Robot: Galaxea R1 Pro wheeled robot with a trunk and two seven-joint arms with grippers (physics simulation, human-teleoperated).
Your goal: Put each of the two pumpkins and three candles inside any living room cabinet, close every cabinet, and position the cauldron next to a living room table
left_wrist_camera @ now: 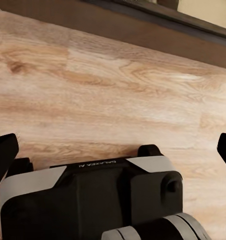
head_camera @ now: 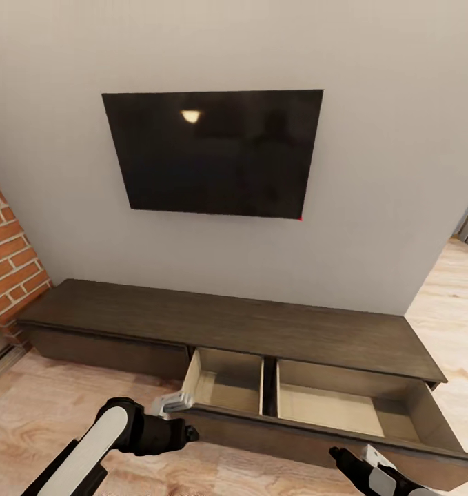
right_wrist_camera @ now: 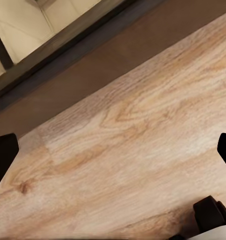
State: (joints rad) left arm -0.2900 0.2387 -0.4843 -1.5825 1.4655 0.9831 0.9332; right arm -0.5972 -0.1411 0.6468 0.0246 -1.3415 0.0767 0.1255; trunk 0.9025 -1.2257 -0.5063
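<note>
Cabinet [head_camera: 227, 324] sits against the far wall, its wide drawer [head_camera: 344, 406] pulled out and bare, ready for loading. Left tool [left_wrist_camera: 113, 150] and right tool [right_wrist_camera: 113, 150] hang wide open, holding nothing, over the floor [left_wrist_camera: 118, 90].

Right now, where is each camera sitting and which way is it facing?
Head: up high, facing the wall TV and cabinet with its drawer open; both forearms show.
Left wrist: on the left arm, aimed down at the wood floor; open left pincer tips, robot body below.
Right wrist: likewise aimed floorward; open right pincer tips.
Shared: floor, drawer front.
</note>
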